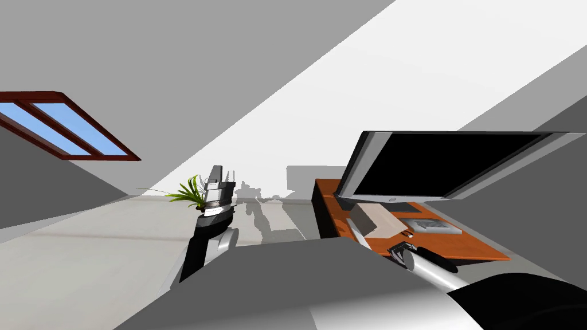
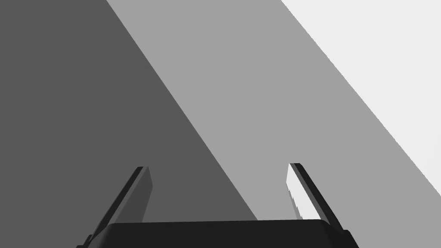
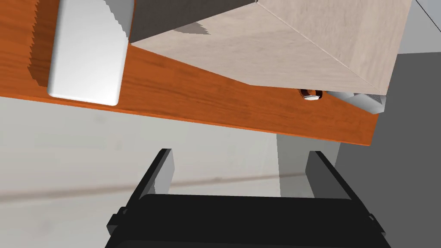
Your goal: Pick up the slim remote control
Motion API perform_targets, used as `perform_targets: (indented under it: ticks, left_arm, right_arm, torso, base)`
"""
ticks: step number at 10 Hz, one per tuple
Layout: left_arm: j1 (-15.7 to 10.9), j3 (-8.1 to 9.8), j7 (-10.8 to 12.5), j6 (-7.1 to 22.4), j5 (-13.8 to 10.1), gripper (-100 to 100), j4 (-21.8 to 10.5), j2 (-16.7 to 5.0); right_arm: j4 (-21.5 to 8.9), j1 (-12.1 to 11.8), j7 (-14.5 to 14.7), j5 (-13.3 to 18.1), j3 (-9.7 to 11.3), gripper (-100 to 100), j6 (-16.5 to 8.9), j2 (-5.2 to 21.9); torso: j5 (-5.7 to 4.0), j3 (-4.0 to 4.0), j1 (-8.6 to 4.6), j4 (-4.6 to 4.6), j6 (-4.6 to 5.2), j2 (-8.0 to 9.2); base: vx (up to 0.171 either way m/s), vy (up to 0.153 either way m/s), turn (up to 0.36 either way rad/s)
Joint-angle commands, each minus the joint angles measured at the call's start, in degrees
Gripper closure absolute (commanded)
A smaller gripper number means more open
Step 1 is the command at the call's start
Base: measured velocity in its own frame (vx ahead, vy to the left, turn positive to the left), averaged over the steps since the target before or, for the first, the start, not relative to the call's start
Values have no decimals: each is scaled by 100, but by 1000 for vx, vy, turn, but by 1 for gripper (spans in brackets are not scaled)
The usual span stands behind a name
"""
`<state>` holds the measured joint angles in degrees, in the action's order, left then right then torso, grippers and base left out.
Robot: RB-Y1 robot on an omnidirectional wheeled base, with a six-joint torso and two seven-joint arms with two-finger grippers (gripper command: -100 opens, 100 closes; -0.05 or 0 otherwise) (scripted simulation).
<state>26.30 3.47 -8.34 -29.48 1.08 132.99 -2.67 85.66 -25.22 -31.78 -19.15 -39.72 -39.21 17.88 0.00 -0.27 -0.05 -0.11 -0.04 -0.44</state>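
Grey and white walls close in a room with a pale floor (image 1: pixel 86 252), a red-framed window (image 1: pixel 63 129) and a green plant (image 1: pixel 188 193) by the far wall. An orange wooden counter (image 3: pixel 215 99) stands to the robot's right and carries a television (image 1: pixel 447 163) with a black screen.

The remote control (image 3: pixel 84 56), a slim white slab with rounded corners, lies flat on the counter with one end close to its front edge. A light wooden box (image 3: pixel 301 43) sits just beside it, and the box's shadow falls across the remote's far end. A small round thing (image 3: pixel 311 94) and a flat grey slab (image 3: pixel 366 100) lie at the box's other side.

The right claw (image 3: pixel 243 172) is released, its two fingers spread and holding nothing. It hangs over the floor, short of the counter's front edge and clear of the remote, which lies off to one side of the fingers' line, not between them.

The left claw (image 2: pixel 219 191) is raised in front of the robot, near the plant in the head view, its fingers also spread and empty.
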Motion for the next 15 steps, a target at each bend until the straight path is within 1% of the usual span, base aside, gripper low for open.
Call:
perform_targets:
  ticks: [1,2,3,4,5,6,7,8,9,10,11,13,15]
  left_arm:
    - [0,0,0,0,0,0,0,0]
    - [0,0,0,0,0,0,0,0]
    - [0,0,0,0,0,0,0,0]
    - [0,0,0,0,0,0,0,0]
    - [0,0,0,0,0,0,0,0]
    - [0,0,0,0,0,0,0,0]
    - [0,0,0,0,0,0,0,0]
    - [0,0,0,0,0,0,0,0]
    - [0,0,0,0,0,0,0,0]
    - [0,0,0,0,0,0,0,0]
    - [0,0,0,0,0,0,0,0]
    - [0,0,0,0,0,0,0,0]
    - [0,1,0,0,0,0,0,-1]
  right_arm:
    - [-57,-32,-66,-70,-59,-100,-194,-25]
    - [-351,35,-163,-180,-156,-100,-386,-19]
    - [-351,35,-163,-180,-156,-100,-432,-19]
    - [-596,102,-254,-286,-247,-100,-659,-10]
    - [-819,168,-337,-388,-333,-100,-810,4]
    - [-921,168,-337,-388,-333,-100,-875,4]
    - [-1190,232,-414,-485,-413,-100,-1043,23]
    - [-1190,232,-414,-485,-413,-100,-1079,23]
    - [-1423,294,-486,-576,-488,-100,-1270,48]
    - [-1584,353,-552,-661,-556,-100,-1436,76]
    - [-1688,353,-552,-661,-556,-100,-1448,76]
    - [-2084,461,-668,-812,-674,-100,-1762,134]
    - [-2480,554,-764,-933,-761,-100,-2011,174]
  torso:
    - [0,0,0,0,0,0]
    - [0,3,-3,1,0,5]
    - [0,1,-2,0,0,1]
    - [0,1,-6,1,-1,3]
    - [-1,1,-5,0,-1,1]
    - [-1,-7,-8,-2,0,-12]
    - [-2,-4,-12,-2,-1,-6]
    - [-3,-2,-17,-1,-1,-3]
    - [-2,3,-15,1,-1,6]
    - [-2,3,-14,1,-1,6]
    - [-3,-4,-19,-1,-2,-8]
    - [-2,1,-15,0,-1,2]
    - [-4,-5,-26,-2,-2,-7]
  base:
    - [80,14,-18]
    - [98,19,-25]
    - [86,8,-20]
    - [93,11,-22]
    - [141,6,-29]
    - [111,-10,-10]
    - [97,-23,-17]
    - [74,-11,-2]
    - [81,-8,-13]
    - [130,-24,-18]
    - [99,-15,2]
    - [98,-21,-11]
    - [130,-55,-2]
